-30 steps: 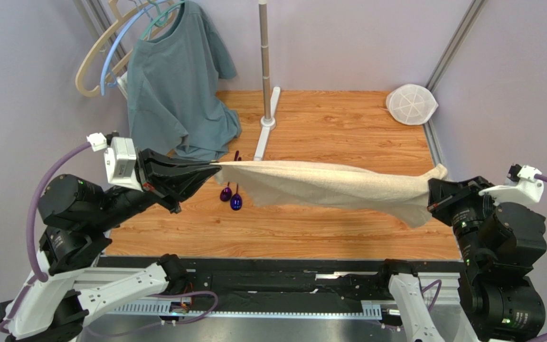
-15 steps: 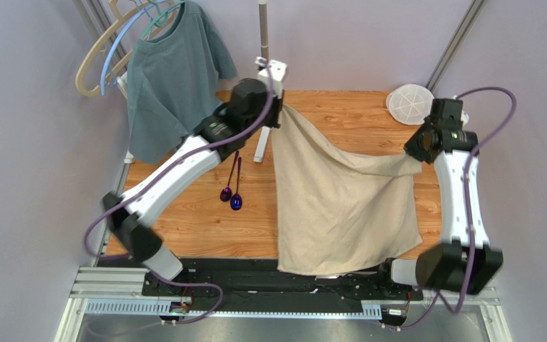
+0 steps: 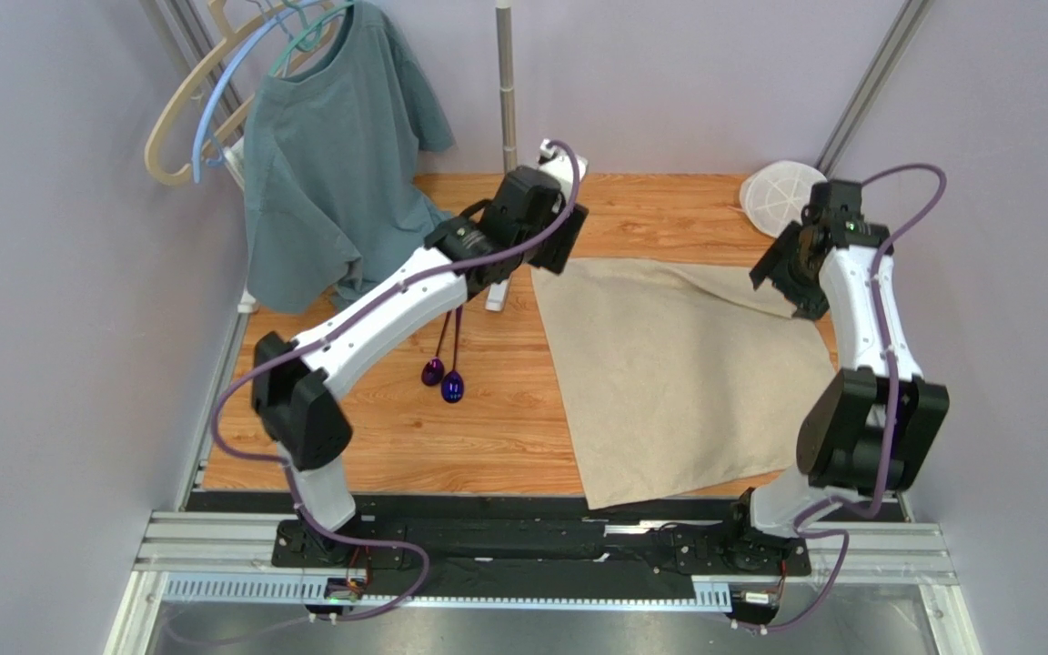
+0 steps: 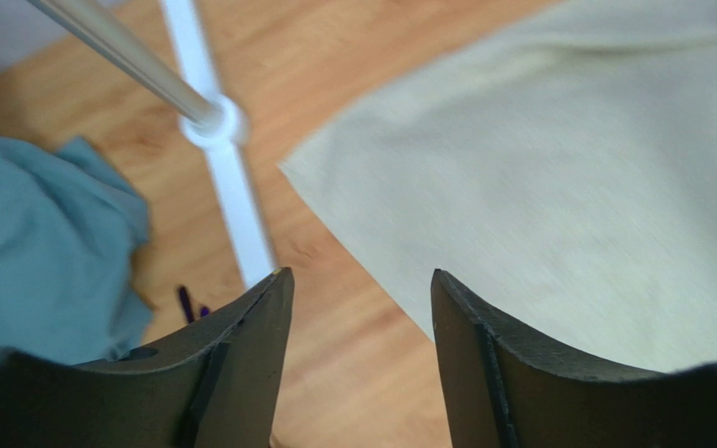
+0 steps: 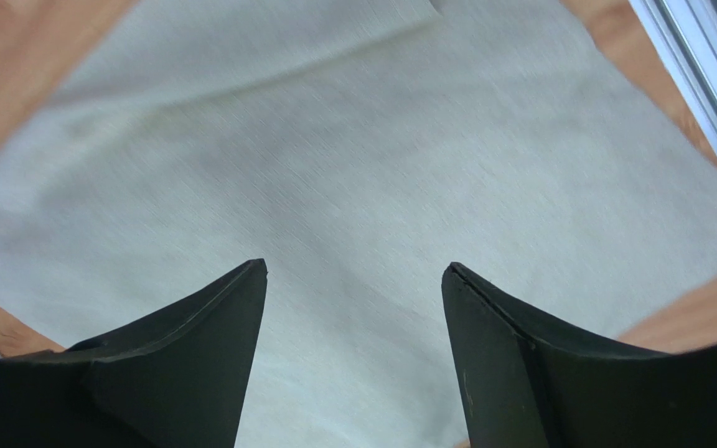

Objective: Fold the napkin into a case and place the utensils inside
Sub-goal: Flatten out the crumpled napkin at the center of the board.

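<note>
The beige napkin lies spread as one flat sheet on the right half of the wooden table, and its near edge reaches the table's front. A case is not in view. My left gripper is open high above the napkin's far left corner, and nothing sits between its fingertips. Over the far right corner, my right gripper is also open and empty, its fingertips above the cloth. The two purple-bowled utensils lie side by side left of the napkin, and their handle ends show in the left wrist view.
A grey-green T-shirt hangs from hangers at the back left, with its hem on the table. A metal pole on a white foot stands beside my left gripper. A white mesh disc leans in the back right corner.
Both arms swung the napkin from a stretched hold near the front out to the back of the table. Both grippers opened and released it, and it now lies flat.
</note>
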